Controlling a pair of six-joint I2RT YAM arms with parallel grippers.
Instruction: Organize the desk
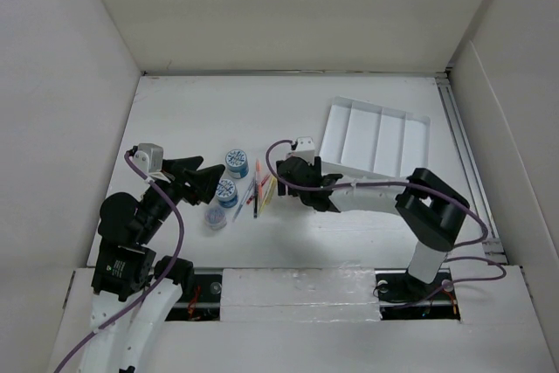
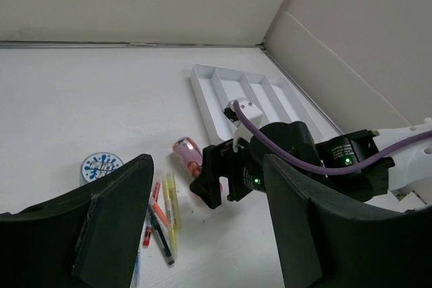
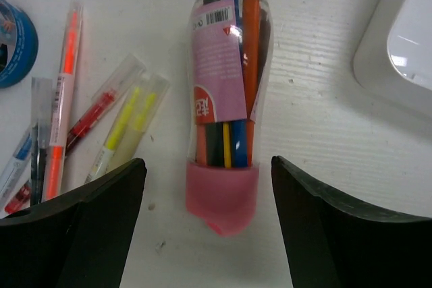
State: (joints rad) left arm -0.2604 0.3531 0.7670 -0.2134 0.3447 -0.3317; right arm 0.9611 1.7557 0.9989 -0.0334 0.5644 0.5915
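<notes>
Two open jaws, both empty: the left gripper [image 2: 208, 164] hovers wide, and the right gripper [image 3: 206, 166] straddles a pen pack [image 3: 226, 85] lying on the desk [image 1: 192, 111], with loose markers [image 3: 67, 133] beside one finger.

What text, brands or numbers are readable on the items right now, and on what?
On the pen pack: a pink label with a barcode and white characters on a red patch, too blurred to read.
On the blue-patterned rolls: a printed pattern, too small to read.
No legible text elsewhere.

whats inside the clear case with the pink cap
The clear case holds coloured pens: orange, blue, yellow and dark ones. Its pink label covers their middles, so the count is hidden.
</notes>
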